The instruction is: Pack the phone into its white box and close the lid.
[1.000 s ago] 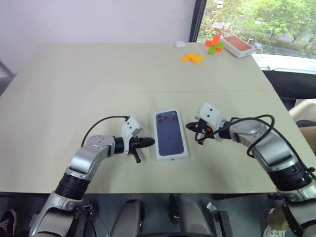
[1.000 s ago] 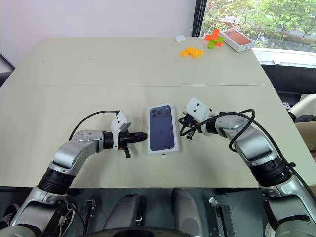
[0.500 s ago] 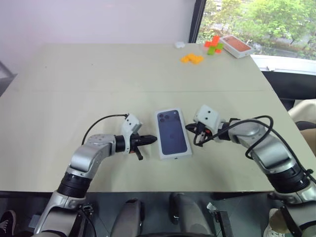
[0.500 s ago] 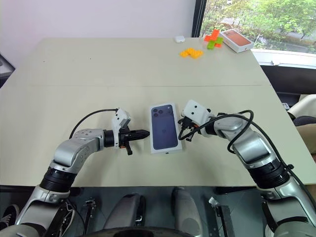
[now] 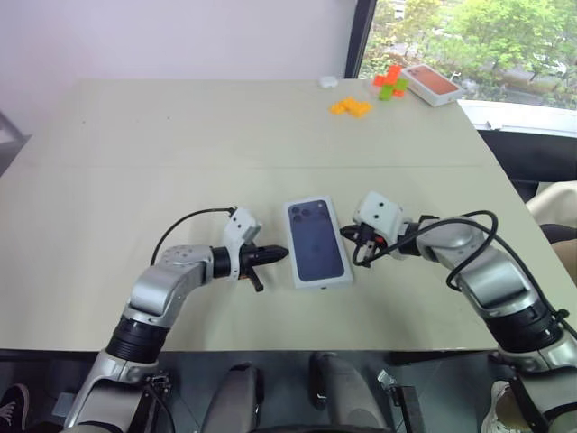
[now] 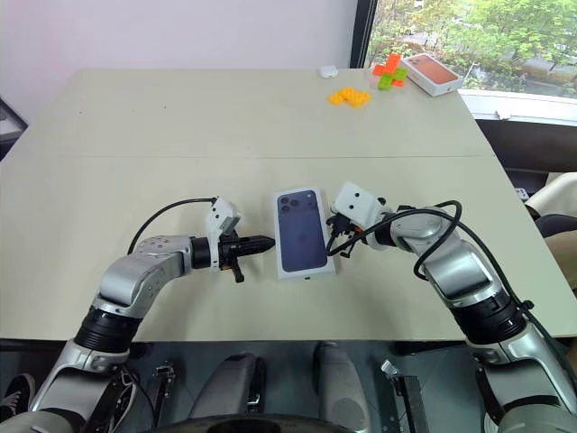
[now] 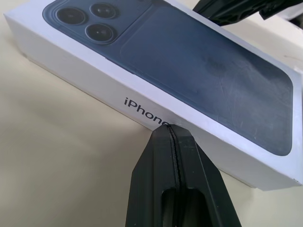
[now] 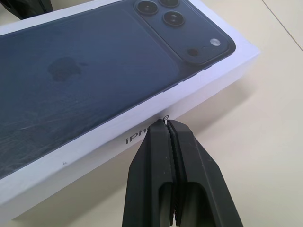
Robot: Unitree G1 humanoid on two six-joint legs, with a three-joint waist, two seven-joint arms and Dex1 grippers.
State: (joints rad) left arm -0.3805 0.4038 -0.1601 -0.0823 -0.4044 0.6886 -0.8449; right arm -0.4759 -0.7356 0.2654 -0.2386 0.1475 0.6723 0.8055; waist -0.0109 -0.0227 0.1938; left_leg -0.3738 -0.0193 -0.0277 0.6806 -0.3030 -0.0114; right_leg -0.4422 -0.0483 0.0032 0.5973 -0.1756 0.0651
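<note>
The lid [image 5: 318, 243], with the dark phone picture facing up, is lying closed on the beige desk [image 5: 180, 153], near the edge closest to the robot and roughly midway across it; the printed camera cluster is sitting at the lid's far corner on the robot's left. Taking the lid as the landmark, the left end effector [image 5: 278, 255] is reaching in from the lid's left long side, its two black fingers pressed together with nothing between them, the tip sitting right at the side wall; in the left wrist view the joined fingertips [image 7: 170, 135] are meeting the white side just below the printed lettering. The right end effector [image 5: 350, 233] is coming in from the lid's right long side, its fingers also squeezed shut on nothing, and in the right wrist view the tip [image 8: 164, 127] is lying against the opposite lettered wall. Whether either tip is truly pressing the cardboard or just beside it, I cannot tell. The phone itself and the white box are not showing apart from the lid. Far beyond the lid, toward the desk's far right corner, yellow blocks [image 5: 351, 106], orange and green blocks [image 5: 390, 80] and an orange-topped white box [image 5: 434, 84] are sitting, with a small white object [image 5: 328, 81] just left of them.
</note>
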